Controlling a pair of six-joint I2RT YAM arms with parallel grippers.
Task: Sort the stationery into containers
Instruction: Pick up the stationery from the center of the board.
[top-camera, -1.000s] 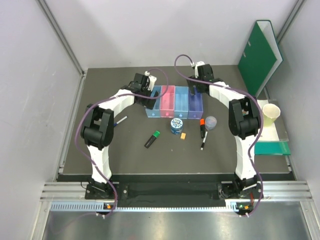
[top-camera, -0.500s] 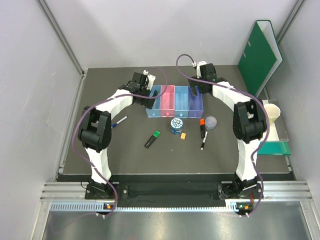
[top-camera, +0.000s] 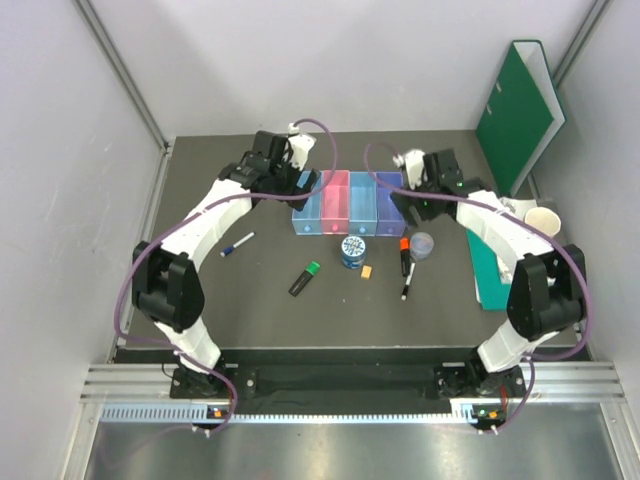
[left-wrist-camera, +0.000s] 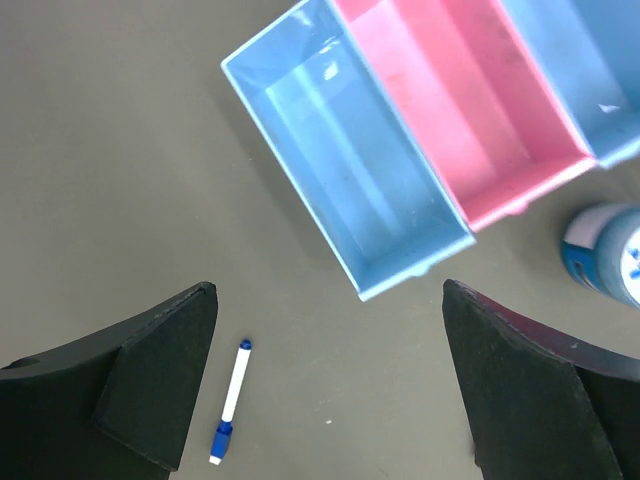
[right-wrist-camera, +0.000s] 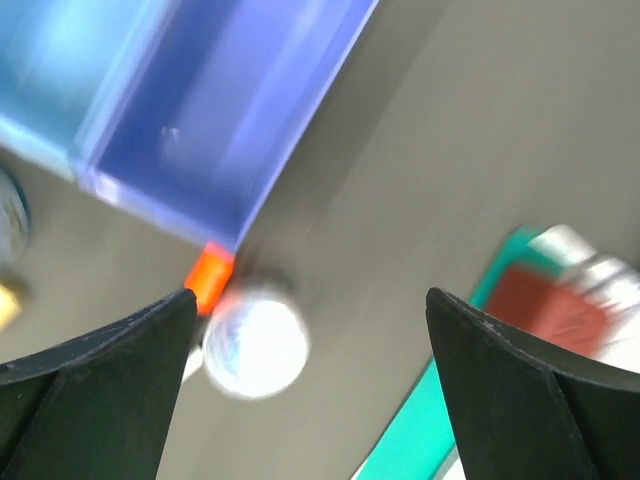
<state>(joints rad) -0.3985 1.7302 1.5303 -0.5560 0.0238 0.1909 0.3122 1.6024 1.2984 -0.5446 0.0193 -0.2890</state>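
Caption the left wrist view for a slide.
Open left hand frames the empty light blue tray, pink tray beside it, thin pen on the mat nearby.

site: robotics lab cell | cues: grey panel walls (top-camera: 60, 200); aluminium rail (top-camera: 130, 378); dark table (top-camera: 260, 320)

Soft, bright, even light fills the top view, leaving only faint shadows under the arms (top-camera: 215, 215) on the dark tabletop (top-camera: 255, 305), and everything there but the moving right gripper and its hose is sharp. The left wrist view is equally crisp, with a small white glint on the floor of the light blue tray (left-wrist-camera: 340, 170) and the left claw (left-wrist-camera: 328, 290) near-black, without surface detail. The right wrist view is smeared by motion blur: the purple tray (right-wrist-camera: 230, 110) streaks and the grey-lilac pot (right-wrist-camera: 255, 345) washes out to a pale blob.
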